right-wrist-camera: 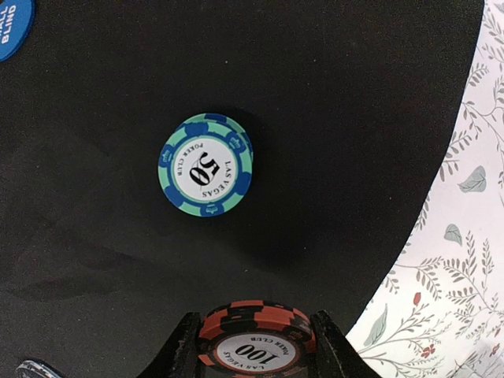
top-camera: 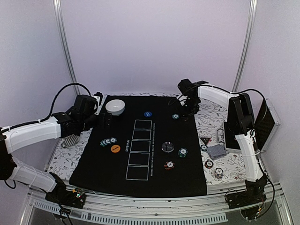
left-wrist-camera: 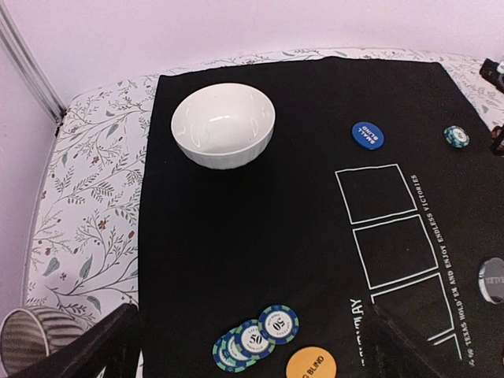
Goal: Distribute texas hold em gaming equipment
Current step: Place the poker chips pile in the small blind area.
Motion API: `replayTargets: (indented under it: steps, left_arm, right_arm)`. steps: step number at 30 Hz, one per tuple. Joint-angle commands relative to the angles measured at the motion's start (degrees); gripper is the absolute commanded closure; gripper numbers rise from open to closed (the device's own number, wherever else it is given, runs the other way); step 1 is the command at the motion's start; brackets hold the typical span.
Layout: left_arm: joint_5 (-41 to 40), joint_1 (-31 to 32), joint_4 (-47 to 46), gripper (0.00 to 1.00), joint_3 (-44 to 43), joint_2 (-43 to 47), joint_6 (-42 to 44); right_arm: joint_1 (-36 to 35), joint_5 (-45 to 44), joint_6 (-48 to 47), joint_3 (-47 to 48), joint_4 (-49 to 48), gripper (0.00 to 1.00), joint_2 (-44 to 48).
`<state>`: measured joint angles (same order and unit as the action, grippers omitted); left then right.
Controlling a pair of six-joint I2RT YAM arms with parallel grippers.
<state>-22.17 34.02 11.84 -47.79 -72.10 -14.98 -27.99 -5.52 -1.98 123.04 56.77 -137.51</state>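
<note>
My right gripper [right-wrist-camera: 253,335] is shut on a red-and-black stack of 100 chips [right-wrist-camera: 256,323] and holds it at the mat's far right, just beside a teal 50 chip stack [right-wrist-camera: 206,164], which also shows in the top view [top-camera: 175,116]. My left gripper [left-wrist-camera: 256,354] is open and empty above the mat's left side, over several fanned teal 50 chips [left-wrist-camera: 256,337] and the orange button [left-wrist-camera: 310,364]. The blue button [top-camera: 148,114] lies at the far middle. Another teal stack [top-camera: 183,152], a red stack [top-camera: 169,165] and a dark disc [top-camera: 167,146] lie at the mat's right centre.
The white bowl [top-camera: 115,107] stands on the black mat's [top-camera: 140,176] far left corner. On the floral cloth to the right lie grey-blue cards [top-camera: 216,151], the small triangle [top-camera: 205,139] and more chip stacks [top-camera: 218,172]. A ribbed cup [left-wrist-camera: 31,335] stands left of the mat.
</note>
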Motion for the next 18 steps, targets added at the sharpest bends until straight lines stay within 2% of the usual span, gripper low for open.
replayTargets:
  steps: [1,6,9,11,14,18]
  left_arm:
    - [0.3,0.6,0.0,0.02,-0.1,0.3,0.2]
    - [0.0,0.6,0.4,0.02,0.3,0.8,0.2]
    - [-0.1,0.7,0.5,0.02,0.2,0.9,0.2]
    - [-0.1,0.6,0.6,0.02,0.2,1.1,0.2]
    - [-0.4,0.6,0.6,0.02,0.2,1.2,0.2]
    - [-0.3,0.6,0.6,0.02,0.2,1.0,0.2]
  right_arm:
    - [1.3,1.0,-1.5,1.6,-2.0,0.96,-2.8]
    - [1.4,0.2,-2.0,2.7,-2.6,0.95,-5.8]
    - [1.4,-1.5,-2.1,3.0,-2.4,0.89,-7.3]
    - [1.5,-1.8,-2.2,3.0,-2.0,0.83,-7.9]
    - [1.5,-1.7,-2.1,2.9,-1.3,0.67,-8.3]
    - [1.5,-2.0,-2.2,2.9,-0.7,0.57,-8.3]
